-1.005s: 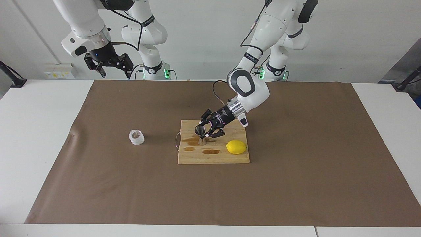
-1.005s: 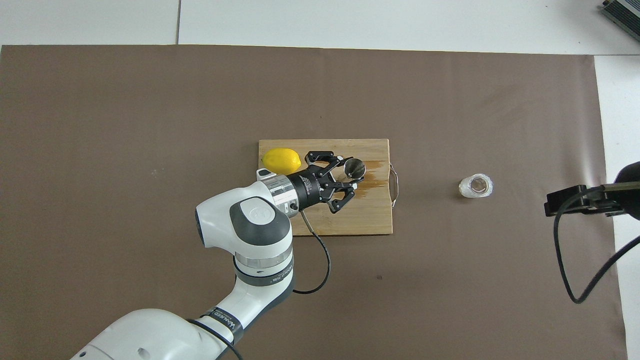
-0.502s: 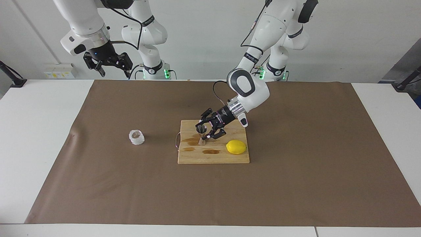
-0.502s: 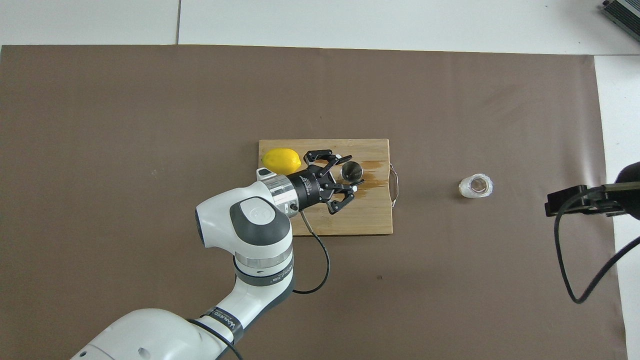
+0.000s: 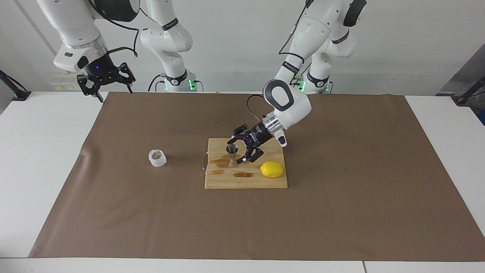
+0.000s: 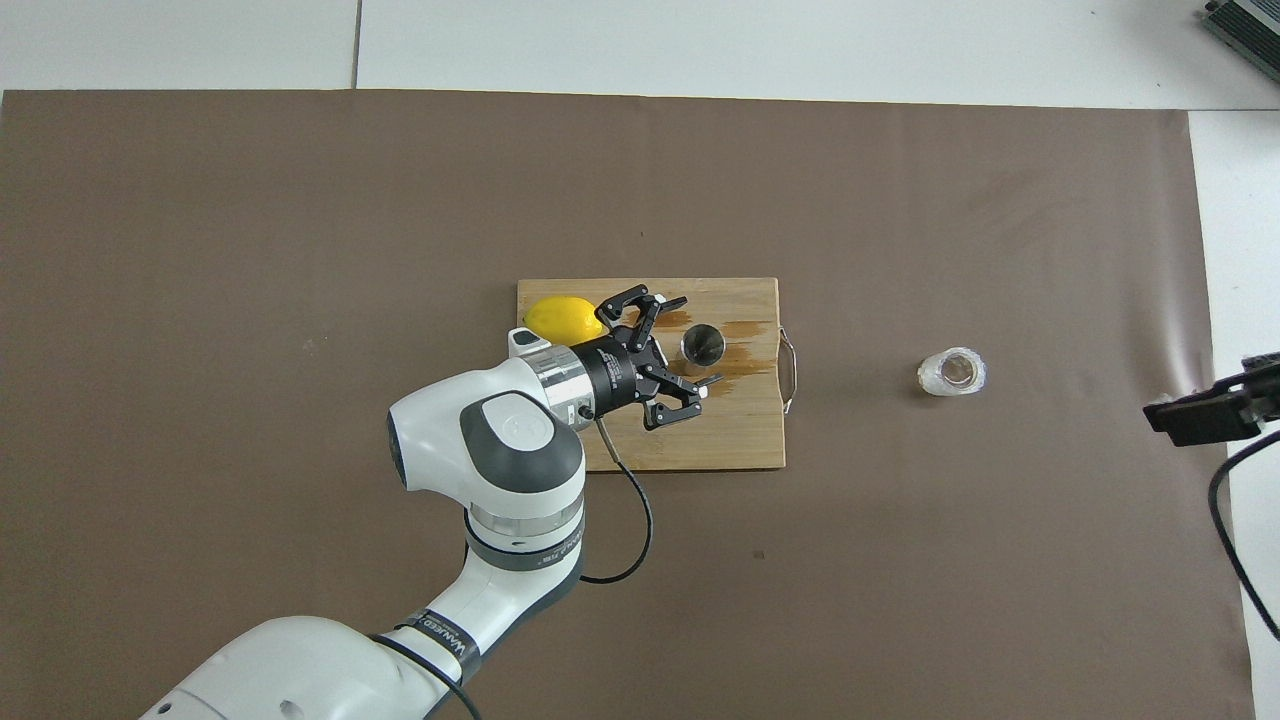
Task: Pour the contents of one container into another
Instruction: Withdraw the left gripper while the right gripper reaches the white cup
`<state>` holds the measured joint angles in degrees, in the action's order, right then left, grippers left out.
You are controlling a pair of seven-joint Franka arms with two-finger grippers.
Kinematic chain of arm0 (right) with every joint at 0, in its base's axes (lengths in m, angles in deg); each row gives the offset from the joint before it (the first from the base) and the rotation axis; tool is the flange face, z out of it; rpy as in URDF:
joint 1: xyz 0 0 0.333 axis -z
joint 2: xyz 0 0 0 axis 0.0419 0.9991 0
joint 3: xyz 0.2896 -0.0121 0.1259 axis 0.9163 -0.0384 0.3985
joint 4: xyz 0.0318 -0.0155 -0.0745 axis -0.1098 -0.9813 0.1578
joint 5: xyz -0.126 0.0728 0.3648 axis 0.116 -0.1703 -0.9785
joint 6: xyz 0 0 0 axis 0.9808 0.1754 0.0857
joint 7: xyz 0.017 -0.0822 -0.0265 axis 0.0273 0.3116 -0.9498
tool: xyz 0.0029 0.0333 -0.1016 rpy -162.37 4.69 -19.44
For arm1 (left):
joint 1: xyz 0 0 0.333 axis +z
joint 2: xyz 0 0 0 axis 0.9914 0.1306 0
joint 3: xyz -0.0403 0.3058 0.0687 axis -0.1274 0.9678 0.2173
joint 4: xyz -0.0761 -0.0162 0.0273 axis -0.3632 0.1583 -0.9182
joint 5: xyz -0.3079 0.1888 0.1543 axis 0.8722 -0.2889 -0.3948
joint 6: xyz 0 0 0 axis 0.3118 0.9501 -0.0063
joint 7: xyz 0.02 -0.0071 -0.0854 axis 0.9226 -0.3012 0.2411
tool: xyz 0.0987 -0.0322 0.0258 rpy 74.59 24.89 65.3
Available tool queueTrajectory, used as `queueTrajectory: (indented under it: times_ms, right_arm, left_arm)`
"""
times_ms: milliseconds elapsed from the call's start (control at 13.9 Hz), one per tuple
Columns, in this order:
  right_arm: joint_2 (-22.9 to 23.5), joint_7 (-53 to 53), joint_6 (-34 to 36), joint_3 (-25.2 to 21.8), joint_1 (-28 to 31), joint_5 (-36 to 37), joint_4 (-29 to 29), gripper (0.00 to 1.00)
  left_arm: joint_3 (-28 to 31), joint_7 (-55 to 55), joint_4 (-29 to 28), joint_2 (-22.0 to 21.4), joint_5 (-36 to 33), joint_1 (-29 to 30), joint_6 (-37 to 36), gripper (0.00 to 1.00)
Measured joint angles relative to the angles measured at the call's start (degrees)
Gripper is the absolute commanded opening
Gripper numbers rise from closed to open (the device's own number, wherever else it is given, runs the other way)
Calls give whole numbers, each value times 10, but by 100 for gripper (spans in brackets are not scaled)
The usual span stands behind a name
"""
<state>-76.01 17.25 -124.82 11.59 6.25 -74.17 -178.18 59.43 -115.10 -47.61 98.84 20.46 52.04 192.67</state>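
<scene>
The steel jigger [image 5: 232, 156] stands upright on the wooden cutting board [image 5: 246, 182], also seen from overhead [image 6: 703, 345]. My left gripper [image 5: 235, 150] is open, one finger on each side of the jigger, not closed on it; it also shows in the overhead view [image 6: 699, 340]. The squat whitish cup [image 5: 157, 158] stands on the brown mat beside the board toward the right arm's end, and shows from overhead too [image 6: 952, 372]. My right gripper [image 5: 113, 94] is open and empty, up in the air over the middle of the mat's edge at the right arm's end.
A yellow lemon [image 5: 272, 169] lies on the board [image 6: 740, 440] toward the left arm's end. Wet stains mark the board around the jigger. A wire handle sticks out of the board's end toward the cup. Brown paper mat [image 5: 341, 212] covers the table.
My left gripper has opened and drawn back a little from the jigger, which now stands straight. My right gripper has swung out toward its own end of the table.
</scene>
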Motion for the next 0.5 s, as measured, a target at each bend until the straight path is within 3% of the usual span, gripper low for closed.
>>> queueTrajectory:
  times_ms: [287, 502]
  right_arm:
    - [-1, -284, -95, -1, 17, 0, -50, 100]
    - [3, -377, -114, -1, 30, -4, -85, 100]
  left_arm:
    - [1, 0, -3, 0, -57, 8, 2, 100]
    - [2, 0, -7, -1, -102, 18, 0, 100]
